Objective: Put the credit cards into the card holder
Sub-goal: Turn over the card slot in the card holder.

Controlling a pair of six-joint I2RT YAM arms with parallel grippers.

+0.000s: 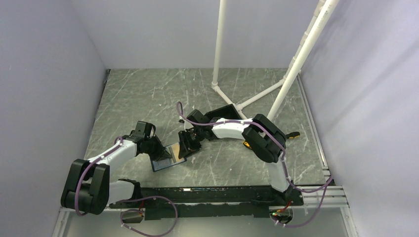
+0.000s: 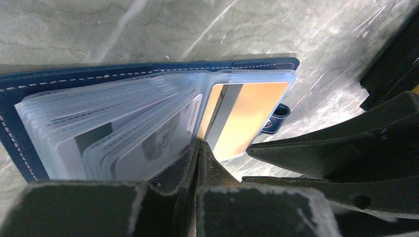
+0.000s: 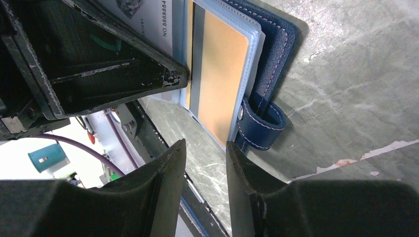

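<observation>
The dark-blue card holder (image 1: 167, 160) lies open on the table, its clear sleeves fanned out (image 2: 99, 123). An orange-gold credit card (image 2: 247, 118) sits in the right-hand sleeve and also shows in the right wrist view (image 3: 222, 79). A whitish printed card (image 2: 158, 140) sits in a sleeve left of it. My left gripper (image 2: 199, 148) is shut, its tips at the sleeve edges between the two cards; I cannot tell whether a sleeve is pinched. My right gripper (image 3: 205, 145) is slightly open and empty, just off the holder's snap strap (image 3: 259, 123).
A black open box (image 1: 223, 112) stands behind the right arm. White pipe legs (image 1: 217, 59) rise at the back. Orange-handled tool parts (image 1: 295, 134) show by the right arm. A rail (image 1: 207, 190) runs along the near edge.
</observation>
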